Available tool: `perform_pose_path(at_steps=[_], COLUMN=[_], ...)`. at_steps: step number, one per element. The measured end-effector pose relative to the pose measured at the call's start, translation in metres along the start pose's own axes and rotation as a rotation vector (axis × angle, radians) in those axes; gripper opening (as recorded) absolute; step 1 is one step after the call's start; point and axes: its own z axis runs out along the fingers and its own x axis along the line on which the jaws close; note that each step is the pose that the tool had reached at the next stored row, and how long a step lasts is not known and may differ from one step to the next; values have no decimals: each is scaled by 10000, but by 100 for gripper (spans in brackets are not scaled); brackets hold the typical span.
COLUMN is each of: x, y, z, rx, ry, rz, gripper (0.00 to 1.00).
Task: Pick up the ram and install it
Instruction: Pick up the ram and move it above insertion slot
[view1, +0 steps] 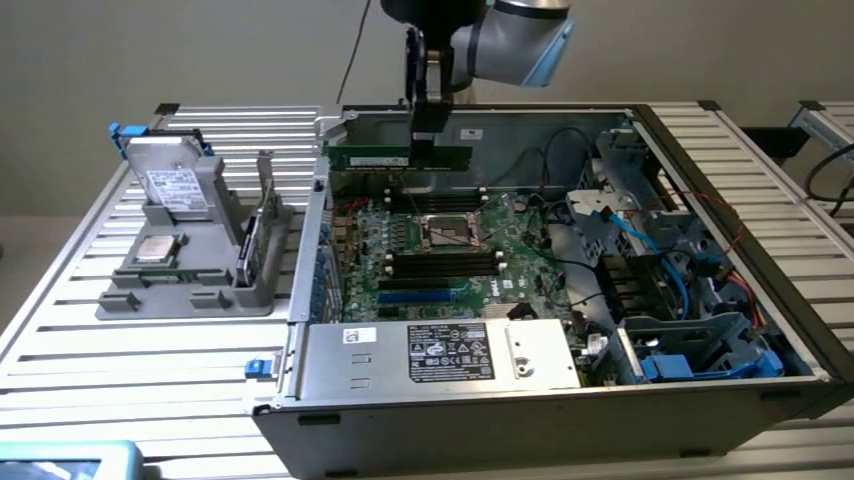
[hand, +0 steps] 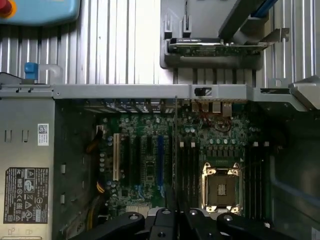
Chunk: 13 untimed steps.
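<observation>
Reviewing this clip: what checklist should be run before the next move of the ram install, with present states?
1. Slim green ram stick held by the black gripper: ok.
2. Stick level, long edge horizontal: ok.
3. Stick over the open grey computer case and its green motherboard: ok.
4. Stick lined up with a black memory slot: cannot tell.
5. Stick seated: not ok, it hangs above the board.

Slim green ram (view1: 374, 158) — level, edge-down, held aloft
</observation>
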Motion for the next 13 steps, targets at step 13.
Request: perform_pose_path(at_steps=[13], x=[-123], y=[-361], z=[-13], rx=[73], ry=[33], rz=[-24], gripper=[12])
